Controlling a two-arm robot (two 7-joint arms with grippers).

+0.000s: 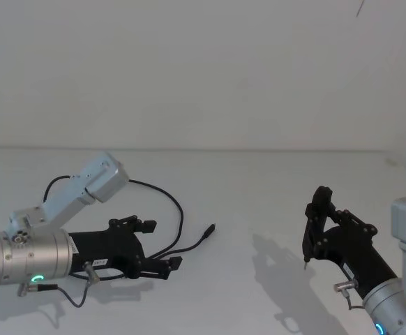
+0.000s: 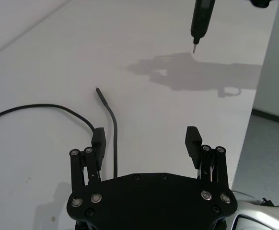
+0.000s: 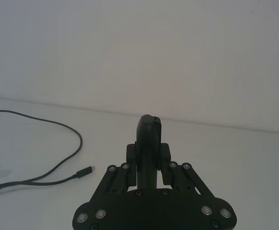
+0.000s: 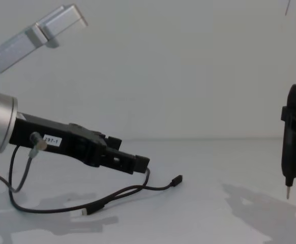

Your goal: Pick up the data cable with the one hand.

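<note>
Hovering low over the white table (image 1: 259,202), my left gripper (image 1: 162,244) has its fingers spread wide and grips nothing. The data cable (image 1: 181,216) lies on the table beneath it, running out between the fingers, close beside one. Well apart, my right gripper (image 1: 317,234) is clenched on a slim black tool (image 1: 320,202).

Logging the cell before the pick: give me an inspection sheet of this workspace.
Surface: plain white table.
Job's things: data cable lying looped on the table, not gripped.
Clutter: nothing seen.
Grippers: left tool low over the table, jaws open astride a cable strand; right tool raised, shut on a slim black stylus, metal tip down, clear of the table.
Cables: short grey wire hanging at the left wrist.
Surroundings: plain white wall.
</note>
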